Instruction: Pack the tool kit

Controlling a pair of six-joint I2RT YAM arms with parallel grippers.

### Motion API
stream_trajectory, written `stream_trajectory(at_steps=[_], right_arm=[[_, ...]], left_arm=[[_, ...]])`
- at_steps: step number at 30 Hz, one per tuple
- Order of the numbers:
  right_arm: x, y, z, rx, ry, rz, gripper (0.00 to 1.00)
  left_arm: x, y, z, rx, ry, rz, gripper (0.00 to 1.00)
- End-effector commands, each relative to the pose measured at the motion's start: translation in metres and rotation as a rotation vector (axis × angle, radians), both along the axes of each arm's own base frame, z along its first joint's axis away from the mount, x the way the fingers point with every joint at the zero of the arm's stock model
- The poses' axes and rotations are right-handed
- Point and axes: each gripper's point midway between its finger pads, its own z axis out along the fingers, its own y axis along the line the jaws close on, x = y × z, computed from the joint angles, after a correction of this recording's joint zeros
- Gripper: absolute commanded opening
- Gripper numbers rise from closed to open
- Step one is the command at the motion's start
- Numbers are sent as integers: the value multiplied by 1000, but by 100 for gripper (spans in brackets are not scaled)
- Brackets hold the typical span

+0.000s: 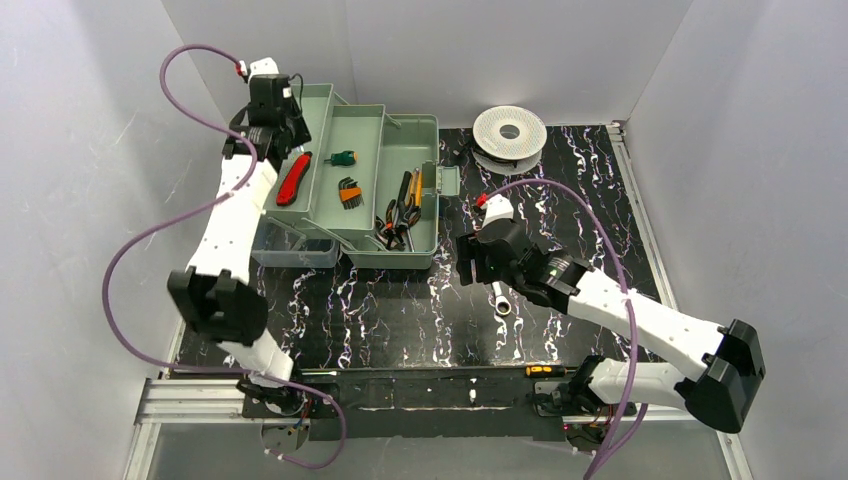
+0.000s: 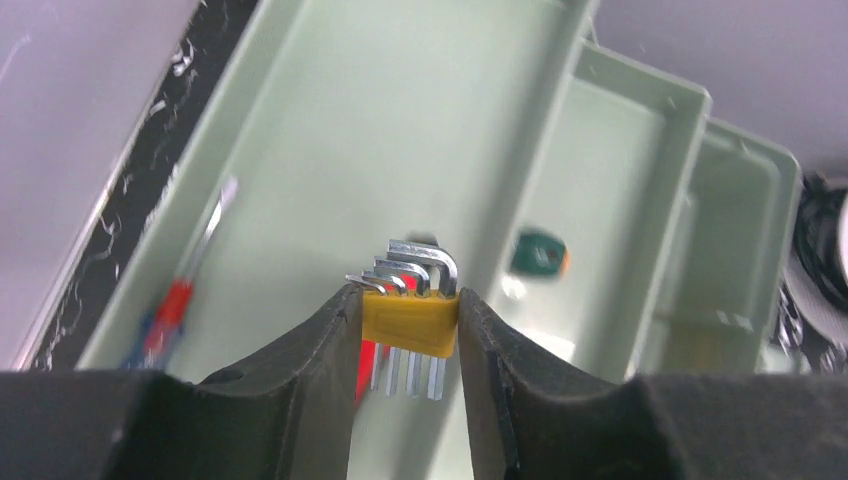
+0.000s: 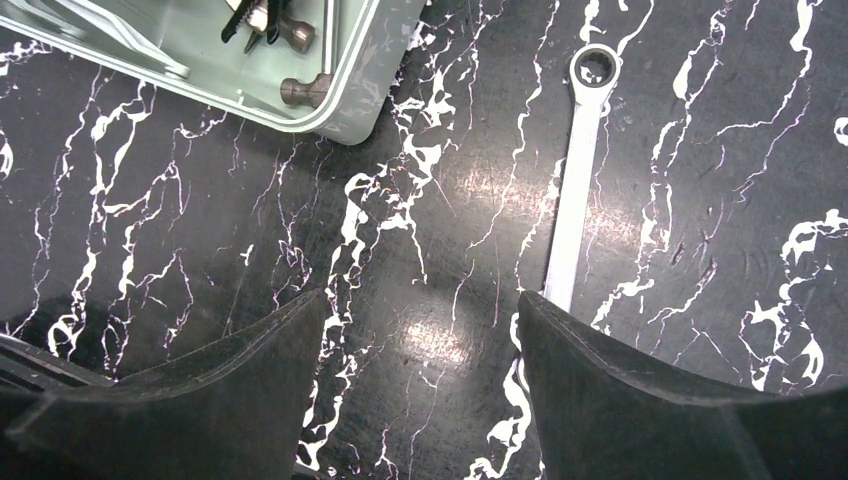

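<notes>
Top view: toolbox open at far left of table, trays fanned out, partly filled. My left gripper hangs over leftmost tray. Right gripper is low over wrench on table.

Left wrist: step in hand, I judge, stowing hex key set. Jaws part-closed, clamped on its yellow holder above tray floor. Next: lower, release.

Right wrist: jaws wide, empty. Wrench just beside right finger, untouched. Must shift sideways to straddle it, then close.

A round white wire spool sits near the black marbled table's far edge.
</notes>
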Motion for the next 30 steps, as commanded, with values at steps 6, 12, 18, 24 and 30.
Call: stream_trajectory(at_steps=[6, 12, 18, 24, 30], right_arm=[[2, -7, 38, 73, -72, -20, 80], [27, -4, 40, -7, -31, -60, 83], [77, 15, 27, -4, 59, -108, 82], [109, 53, 14, 31, 113, -76, 82], [136, 86, 2, 46, 149, -28, 78]], left_arm=[[83, 21, -1, -37, -20, -86, 72], [74, -1, 57, -121, -143, -180, 93], [15, -19, 92, -199, -219, -265, 98], [-80, -3, 103, -196, -291, -181, 98], [-176, 18, 113, -117, -426, -123, 98]])
